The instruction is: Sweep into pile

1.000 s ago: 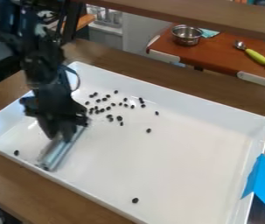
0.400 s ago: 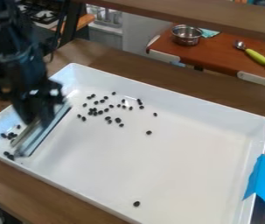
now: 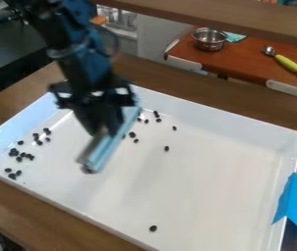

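Note:
My gripper hangs over the left-centre part of the white tray, shut on a silvery sweeping blade that slants from upper right to lower left. Left of the blade, dark beans are gathered loosely in the tray's left corner. Several more beans lie just right of the blade, toward the back wall. One bean sits alone near the front wall. The arm and blade hide part of the tray floor behind them.
Raised white walls surround the tray, with blue tape over its right edge. Behind stands another table with a metal pot and a green-handled scoop. A wooden beam crosses the top.
The gripper and blade first went left, then came back right to the middle-left. Beans now lie in the left corner, and fewer show in the cluster near the back wall.

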### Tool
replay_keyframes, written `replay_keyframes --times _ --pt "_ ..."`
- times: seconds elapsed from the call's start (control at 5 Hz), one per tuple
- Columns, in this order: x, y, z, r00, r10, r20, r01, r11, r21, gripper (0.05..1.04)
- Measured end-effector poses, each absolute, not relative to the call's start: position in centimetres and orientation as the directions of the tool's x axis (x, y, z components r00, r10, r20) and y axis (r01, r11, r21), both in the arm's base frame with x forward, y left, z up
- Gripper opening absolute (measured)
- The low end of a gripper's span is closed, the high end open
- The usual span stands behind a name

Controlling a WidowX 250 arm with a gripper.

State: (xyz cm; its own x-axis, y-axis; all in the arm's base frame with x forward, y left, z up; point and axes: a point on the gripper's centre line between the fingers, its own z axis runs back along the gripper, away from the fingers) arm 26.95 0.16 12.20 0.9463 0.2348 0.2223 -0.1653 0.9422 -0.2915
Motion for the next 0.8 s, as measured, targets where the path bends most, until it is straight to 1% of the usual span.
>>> replay_keyframes --times 0.2,0.4,0.6,0.8 --pt "28.6 -5.1 11.3 0.951 0.217 0.221 -0.14 0.938 -0.316 0.335" --pt "30.9 -8.9 10.8 0.946 0.245 0.212 -0.167 0.929 -0.329 0.335" --pt "32.8 -10.7 9.8 0.941 0.281 0.19 -0.21 0.922 -0.324 0.335" --pt "35.0 -11.7 8.2 0.937 0.293 0.19 -0.231 0.928 -0.293 0.335"
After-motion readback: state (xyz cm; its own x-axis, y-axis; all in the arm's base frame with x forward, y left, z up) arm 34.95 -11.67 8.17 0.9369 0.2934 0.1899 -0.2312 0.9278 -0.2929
